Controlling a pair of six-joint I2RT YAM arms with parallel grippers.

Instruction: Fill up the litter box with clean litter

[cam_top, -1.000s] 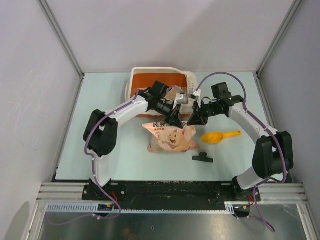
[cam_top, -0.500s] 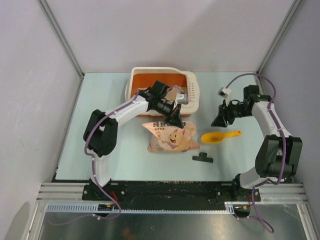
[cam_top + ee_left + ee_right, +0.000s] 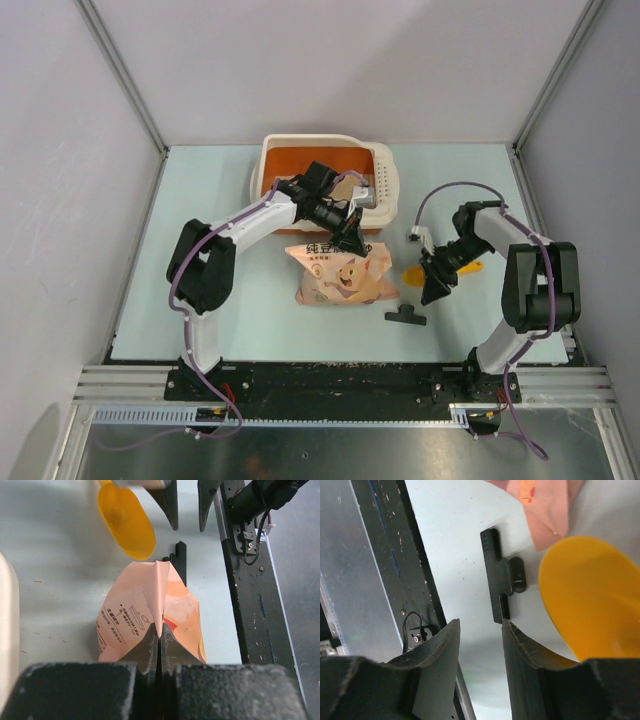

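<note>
- right fingers (image 3: pixel 437 650) have left the bag (image 3: pixel 340 275) top and swung down to the lower right; they're parted and empty now, hanging over the scoop (image 3: pixel 590 595) and the black clip (image 3: pixel 500 580)
- left fingers (image 3: pixel 147 647) have clamped onto the bag's top fold, mid-frame
- litter box (image 3: pixel 390 185) sits upper centre on the counter (image 3: pixel 220 180), just behind the bag; can spot some beige litter in it
- my guess: one arm keeps hold of the bag while the other goes for the black clip, and filling has already started

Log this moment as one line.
left pincer: shut on top edge of pink bag | right pincer: open, empty, near black clip and orange scoop | litter box: behind bag
</note>
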